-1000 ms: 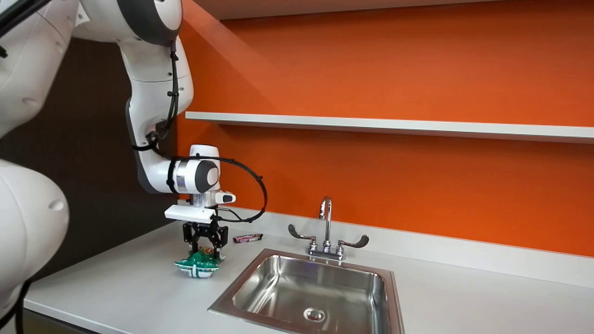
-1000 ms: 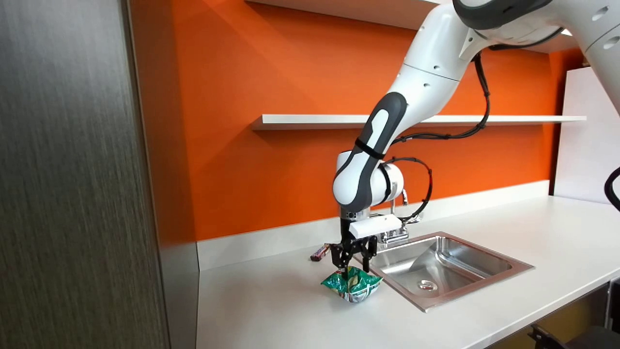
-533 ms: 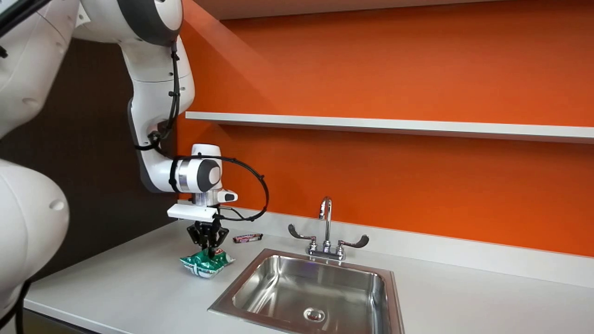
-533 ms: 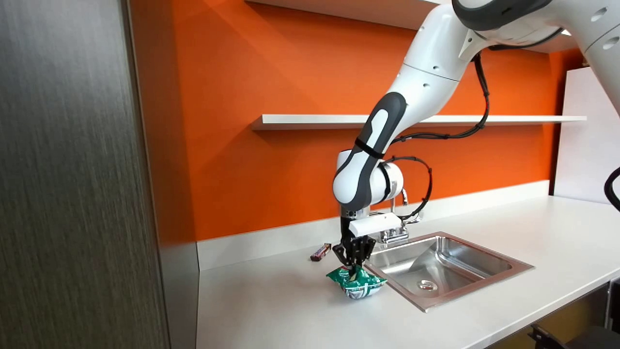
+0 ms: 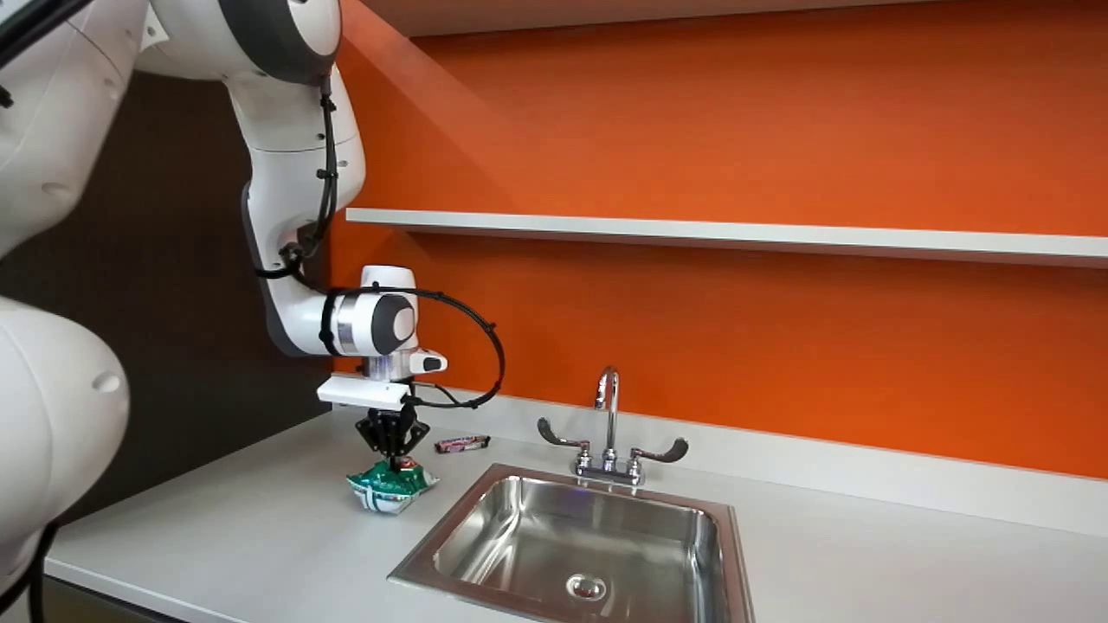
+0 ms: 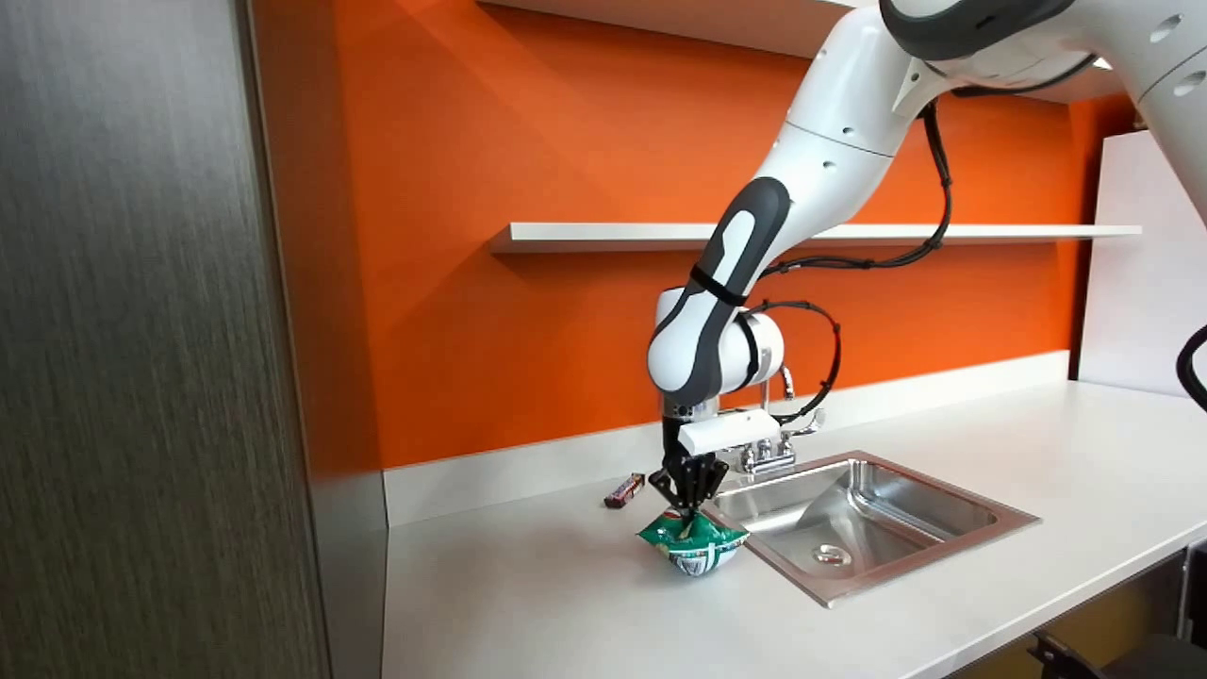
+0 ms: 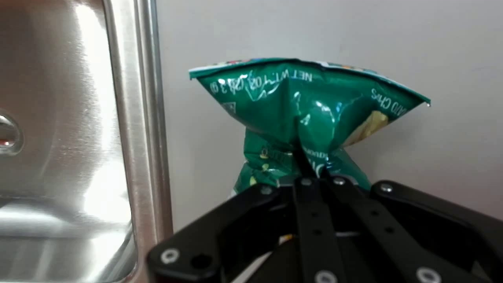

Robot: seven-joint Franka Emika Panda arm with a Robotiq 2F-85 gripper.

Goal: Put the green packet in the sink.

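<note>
The green packet (image 7: 283,98) is pinched in its middle, its upper edge flaring wide in the wrist view. My gripper (image 7: 312,163) has its jaws shut on it, fingertips sunk into the folds. In both exterior views the packet (image 5: 389,491) hangs below or rests under the gripper (image 6: 689,514), over the counter beside the sink; whether it touches the counter I cannot tell. The steel sink (image 5: 731,554) lies to the packet's right in both exterior views, and its rim (image 7: 145,129) runs along the left in the wrist view.
A chrome faucet (image 5: 610,441) with two handles stands behind the basin. A small wrapped bar (image 6: 624,490) lies on the counter (image 6: 528,604) near the back wall. A white shelf (image 5: 727,232) crosses the orange wall above. A dark panel (image 6: 170,339) borders one side.
The gripper's jaws have come together on the packet, bunching it. Gripper and packet have since shifted a little toward the sink side in an exterior view.
</note>
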